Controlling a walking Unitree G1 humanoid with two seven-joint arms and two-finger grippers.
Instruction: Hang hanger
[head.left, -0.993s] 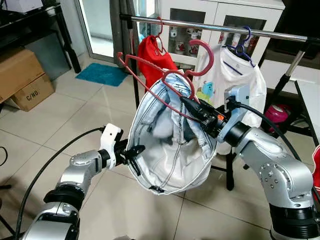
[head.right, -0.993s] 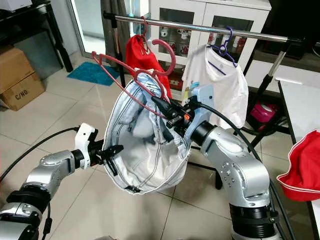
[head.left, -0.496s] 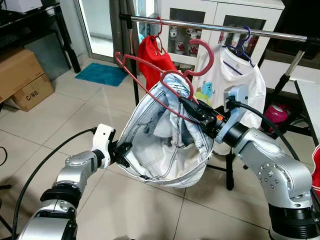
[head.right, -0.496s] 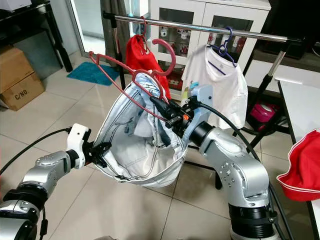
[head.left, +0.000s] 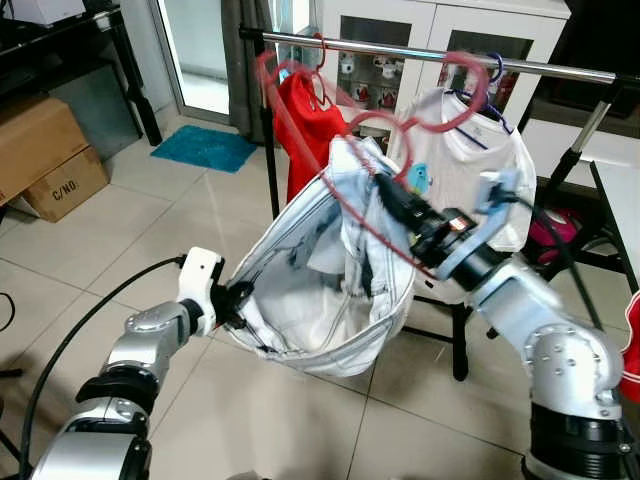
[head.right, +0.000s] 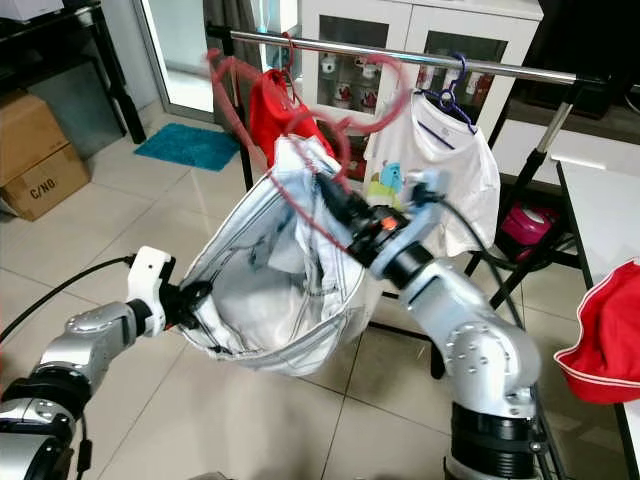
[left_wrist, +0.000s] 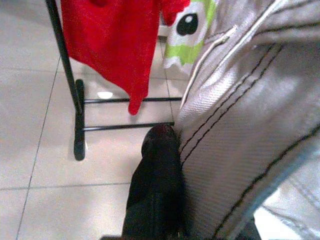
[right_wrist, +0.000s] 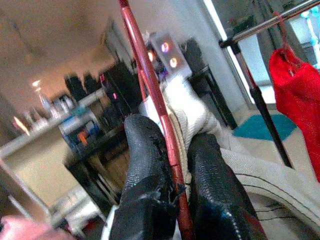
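Red hanger (head.left: 330, 150) hook lies just below the rail (head.left: 560, 68), long axis tilted. Right gripper (head.left: 395, 200) pinches its wire; left gripper (head.left: 238, 298) pinches the garment (head.left: 330, 290) hem, lower

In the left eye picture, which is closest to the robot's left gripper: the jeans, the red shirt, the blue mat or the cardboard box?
From the left gripper:
1. Jeans, pinched in it.
2. Red shirt, hanging on the rail beyond.
3. Cardboard box, on the robot's left, and blue mat, by the door: too close to call.
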